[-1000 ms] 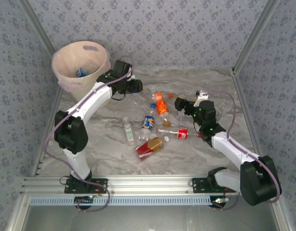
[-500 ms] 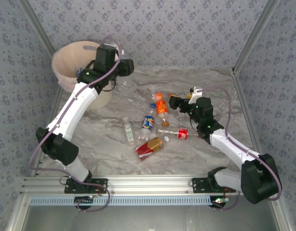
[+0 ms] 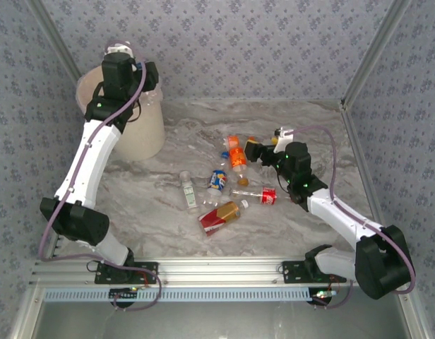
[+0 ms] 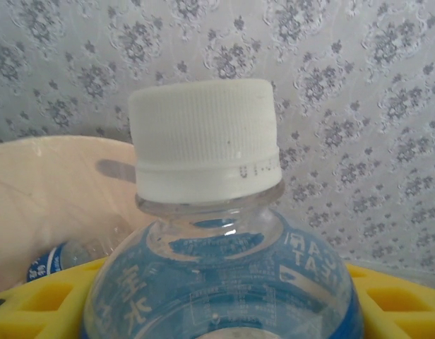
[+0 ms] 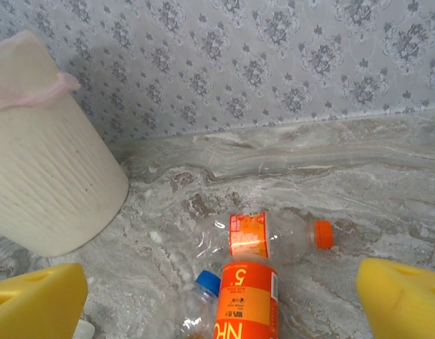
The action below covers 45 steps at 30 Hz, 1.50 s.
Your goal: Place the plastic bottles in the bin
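My left fingers grip a clear blue-labelled bottle below its white cap, above the bin at the worktop's far left. A second bottle lies inside the bin. My right fingers are spread wide and empty, over an orange-labelled bottle, with an orange-capped bottle and a blue-capped bottle beside it. I make out seven bottles on the worktop.

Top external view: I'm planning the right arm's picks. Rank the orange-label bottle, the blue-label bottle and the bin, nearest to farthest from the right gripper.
1. Orange-label bottle, just left of the right gripper.
2. Blue-label bottle, mid-table.
3. Bin, far left corner.
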Tool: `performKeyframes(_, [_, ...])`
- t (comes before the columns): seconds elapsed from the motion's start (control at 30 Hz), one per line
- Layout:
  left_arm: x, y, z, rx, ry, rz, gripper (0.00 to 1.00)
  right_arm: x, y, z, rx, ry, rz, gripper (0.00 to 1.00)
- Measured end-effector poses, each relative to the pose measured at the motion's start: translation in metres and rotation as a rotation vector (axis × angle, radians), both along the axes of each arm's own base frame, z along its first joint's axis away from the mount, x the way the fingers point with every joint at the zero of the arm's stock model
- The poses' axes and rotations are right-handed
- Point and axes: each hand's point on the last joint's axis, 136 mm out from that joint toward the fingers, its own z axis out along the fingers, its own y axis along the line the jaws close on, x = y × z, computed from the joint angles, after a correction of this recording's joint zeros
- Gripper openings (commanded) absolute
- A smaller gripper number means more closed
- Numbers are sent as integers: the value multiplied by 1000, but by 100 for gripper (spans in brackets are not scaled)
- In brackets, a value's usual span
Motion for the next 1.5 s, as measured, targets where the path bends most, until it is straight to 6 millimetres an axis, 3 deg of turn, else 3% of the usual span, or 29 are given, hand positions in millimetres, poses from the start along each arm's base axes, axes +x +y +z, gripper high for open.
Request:
performKeyframes(0.1, [3, 13, 5, 7, -21, 38, 57, 0, 1, 3, 4, -11, 2, 100])
performKeyframes(0.23, [8, 47, 5, 5, -41, 139, 58, -1, 1, 3, 9, -31, 3, 100])
performKeyframes(0.37, [11, 75, -7, 3, -24, 223, 58, -2, 0, -2, 6, -21, 3, 100])
performKeyframes(0.5, [18, 85, -17, -7, -6, 257, 60, -4, -1, -1, 4, -17, 3, 100])
performKeyframes(0.77, [44, 81, -71, -29, 149, 264, 70, -6, -6, -4, -15, 15, -19, 100])
performKeyframes(0.9, [52, 71, -89, -55, 224, 225, 77, -6, -6, -6, -20, 27, -19, 100])
performKeyframes(1.03, [55, 59, -91, -97, 257, 175, 89, -7, -6, -8, -25, 36, -19, 100])
performKeyframes(1.27, [52, 49, -88, -129, 277, 132, 97, -7, -9, -12, -37, 51, -36, 100])
performKeyframes(1.5, [50, 27, -90, -113, 289, 59, 98, 2, -16, -25, -67, 120, -96, 100])
